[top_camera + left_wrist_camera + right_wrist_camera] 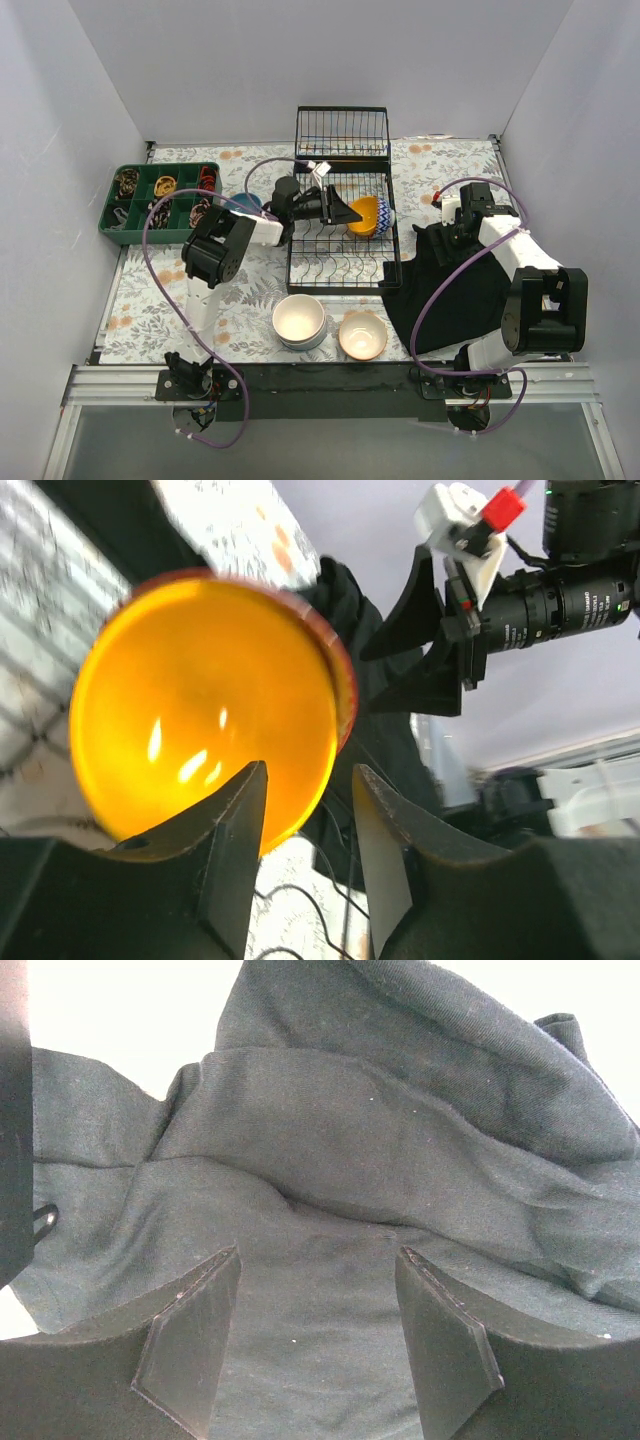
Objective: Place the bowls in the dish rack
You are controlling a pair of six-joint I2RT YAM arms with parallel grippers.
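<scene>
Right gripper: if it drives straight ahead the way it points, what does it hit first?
The black cloth. It fills the view ahead of the right gripper, whose jaws are open. How close it is remains unclear.

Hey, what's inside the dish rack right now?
An orange bowl stands on edge in the dish rack, with a blue-patterned bowl just beyond it. The orange bowl hides most of the patterned one, and the left gripper covers the slots beside them.

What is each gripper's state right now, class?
Left gripper: open, jaws apart at the orange bowl's rim.
Right gripper: open, empty, over the cloth.
</scene>
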